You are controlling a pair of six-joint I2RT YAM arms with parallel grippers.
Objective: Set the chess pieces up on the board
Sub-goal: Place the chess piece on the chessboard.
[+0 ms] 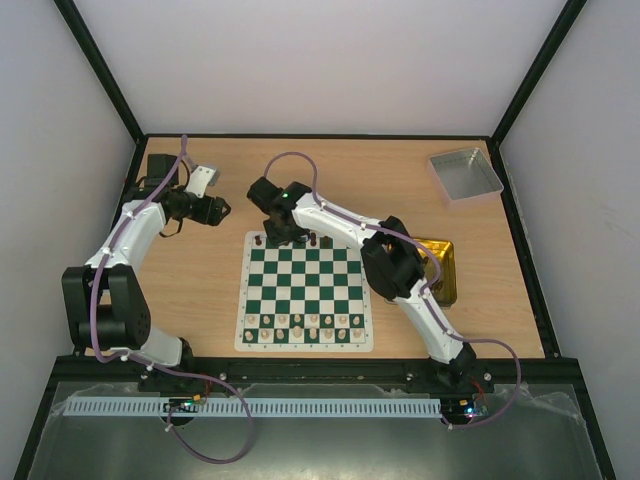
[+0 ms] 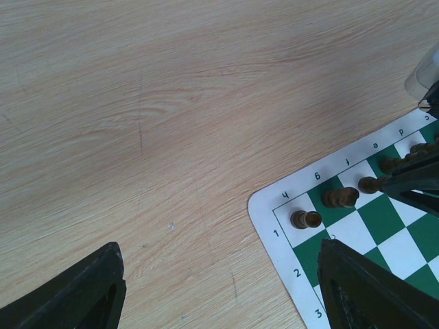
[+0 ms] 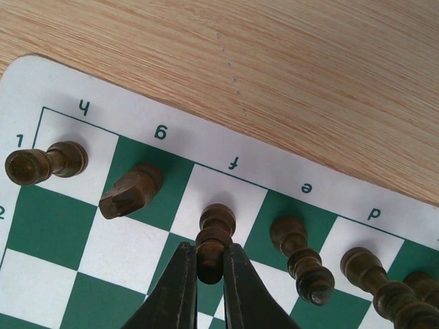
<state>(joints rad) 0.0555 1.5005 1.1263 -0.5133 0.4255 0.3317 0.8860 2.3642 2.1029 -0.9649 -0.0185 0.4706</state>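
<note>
- one wooden table (image 1: 400, 180) bears everything, with two arms bolted at its near edge.
- the left arm (image 1: 130, 240) bends out to the left of the board; the right arm (image 1: 400, 270) reaches across the board's right side to its far row.
- one board (image 1: 305, 285), green and white squares with a white border, lies flat in the middle of the table.
- one gold tin (image 1: 447, 278) sits just right of the board, partly hidden under the right arm.
- one grey tray (image 1: 465, 173) rests at the far right corner, well apart from the board.
- left gripper (image 2: 219, 301): released, its two fingers spread wide with nothing between them, over bare wood beside the board's h1 corner.
- right gripper (image 3: 209, 248): clenched on the head of the dark bishop (image 3: 218, 221), which stands upright on the white f1 square.
- dark chess pieces: six show in the right wrist view, all in the board's far row.
- these are one rook (image 3: 44, 163) on h1, one knight (image 3: 130, 190) on g1, the one bishop, two taller pieces on e (image 3: 302, 264) and d (image 3: 377, 284), and one more cut off at the right edge.
- cream pieces (image 1: 305, 327): two rows along the board's near edge, too small to count surely.
</note>
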